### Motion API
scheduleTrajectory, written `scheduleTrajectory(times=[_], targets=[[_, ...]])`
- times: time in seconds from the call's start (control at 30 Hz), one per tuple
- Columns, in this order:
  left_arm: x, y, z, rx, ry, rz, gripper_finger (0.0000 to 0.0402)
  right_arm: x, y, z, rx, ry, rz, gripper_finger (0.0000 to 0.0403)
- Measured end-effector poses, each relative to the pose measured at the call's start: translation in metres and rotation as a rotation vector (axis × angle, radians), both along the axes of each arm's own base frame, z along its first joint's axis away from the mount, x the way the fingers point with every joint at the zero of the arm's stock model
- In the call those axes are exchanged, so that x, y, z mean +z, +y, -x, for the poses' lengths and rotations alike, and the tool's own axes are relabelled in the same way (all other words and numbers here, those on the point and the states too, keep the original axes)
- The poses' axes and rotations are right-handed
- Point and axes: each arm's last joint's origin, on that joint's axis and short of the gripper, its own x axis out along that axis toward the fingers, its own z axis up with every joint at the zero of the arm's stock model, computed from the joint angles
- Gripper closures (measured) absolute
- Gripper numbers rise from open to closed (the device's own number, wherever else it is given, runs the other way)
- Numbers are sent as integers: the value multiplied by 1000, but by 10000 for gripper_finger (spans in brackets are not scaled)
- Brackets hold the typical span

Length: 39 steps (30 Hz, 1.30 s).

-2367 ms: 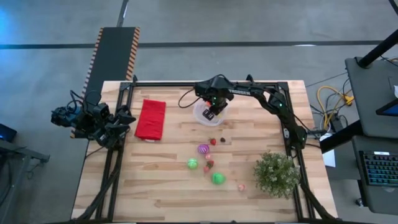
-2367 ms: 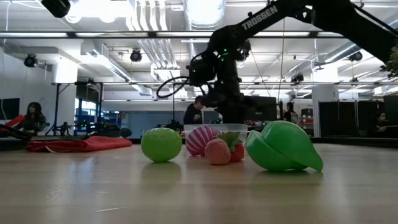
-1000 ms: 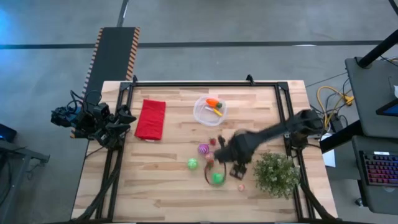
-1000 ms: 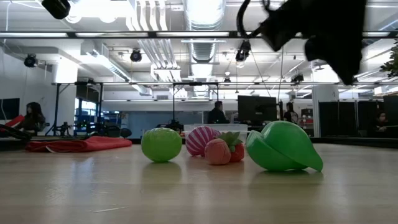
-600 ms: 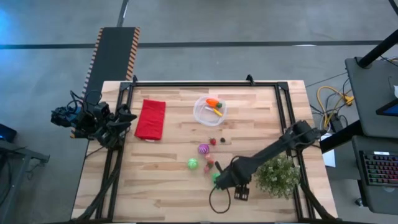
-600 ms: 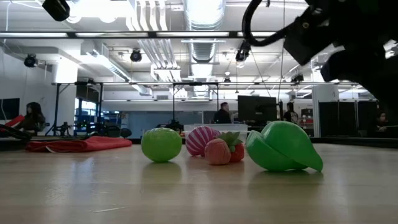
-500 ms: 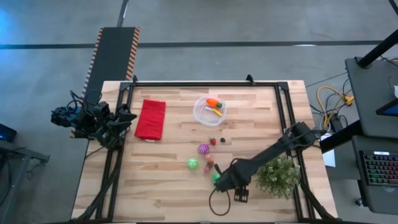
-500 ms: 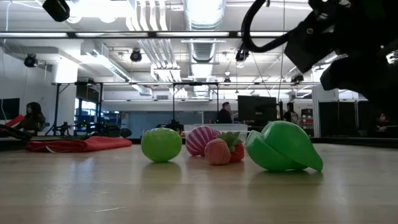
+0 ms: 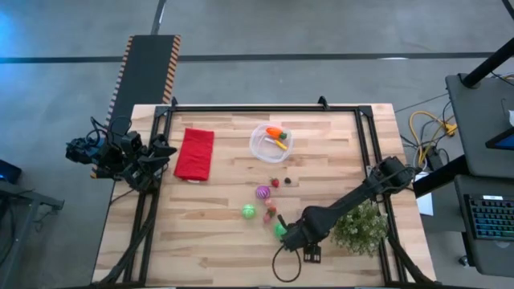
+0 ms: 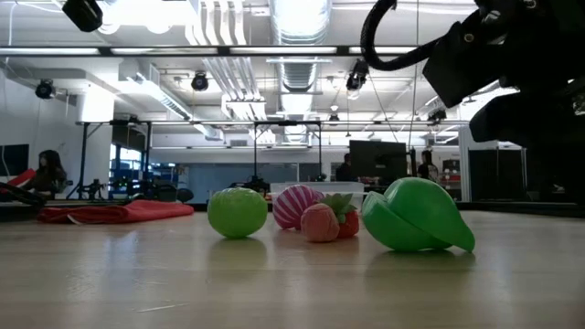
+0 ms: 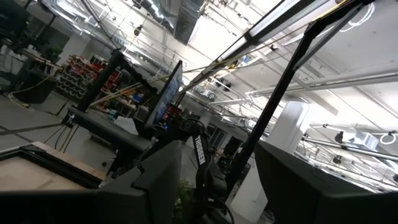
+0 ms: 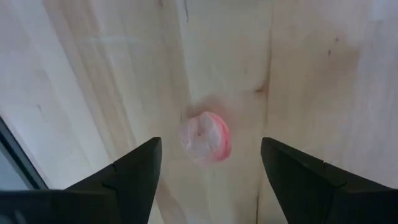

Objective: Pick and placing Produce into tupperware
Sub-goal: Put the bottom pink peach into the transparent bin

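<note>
Your right gripper point(image 12: 208, 162) hangs over the small round pink toy piece point(image 12: 205, 137) beside the bushy green plant point(image 9: 356, 225), jaws wide. Next, go down and pinch it.

Overhead and table-level cameras share the table point(image 9: 209, 209) (wrist cameras sit closer).

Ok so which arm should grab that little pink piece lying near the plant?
The right. Its open gripper hangs directly over the pink piece with a finger on either side. The left arm sits folded off the table's left edge, far from all the produce.
</note>
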Motion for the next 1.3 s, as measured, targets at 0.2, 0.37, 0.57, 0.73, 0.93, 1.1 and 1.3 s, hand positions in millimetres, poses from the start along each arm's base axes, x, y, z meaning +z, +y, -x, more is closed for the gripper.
scheduleTrajectory(times=[0.2,0.37,0.57,0.73,0.93,1.1,1.3], targets=[[0,0,0,0,3,-2,210,-2,5,3,-13,5,6,137],[-1,0,0,0,10,-5,210,-13,13,6,-7,44,23,138],[-1,0,-1,-1,12,-6,210,-22,16,5,-20,67,40,140],[-1,0,0,0,12,-6,210,-23,15,5,-60,75,54,165],[-2,0,-1,0,19,-9,210,-23,14,5,-75,71,80,223],[-3,0,-1,-1,26,-12,210,-23,11,4,-90,72,93,273],[-3,0,-1,-1,25,-12,210,-18,1,0,-123,89,119,308]])
